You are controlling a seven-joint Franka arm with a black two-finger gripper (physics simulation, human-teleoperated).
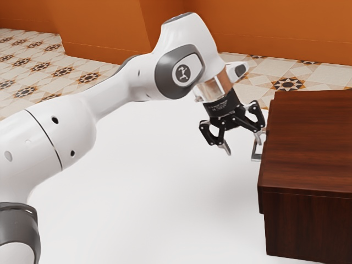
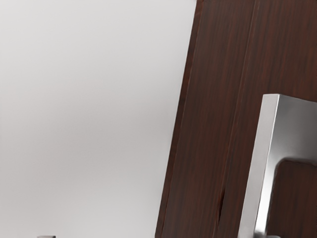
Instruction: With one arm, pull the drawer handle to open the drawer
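A dark wooden drawer cabinet (image 1: 308, 165) stands at the exterior view's right, its front face turned toward the arm. A silver bracket handle (image 1: 257, 147) sticks out from that face. My black gripper (image 1: 241, 144) hangs just beside the handle, pointing down, open with its fingers spread wide. One fingertip (image 1: 226, 147) is away from the cabinet, and the other finger is close against the handle. In the wrist view the wooden drawer front (image 2: 223, 124) rises next to the white table, and the handle (image 2: 275, 163) appears large and close.
The white table (image 1: 165, 198) stretches out under the arm and toward the exterior view's left. Patterned floor tiles (image 1: 44, 66) and orange walls (image 1: 264, 27) lie beyond it. The arm's white elbow (image 1: 55, 137) spans the left side.
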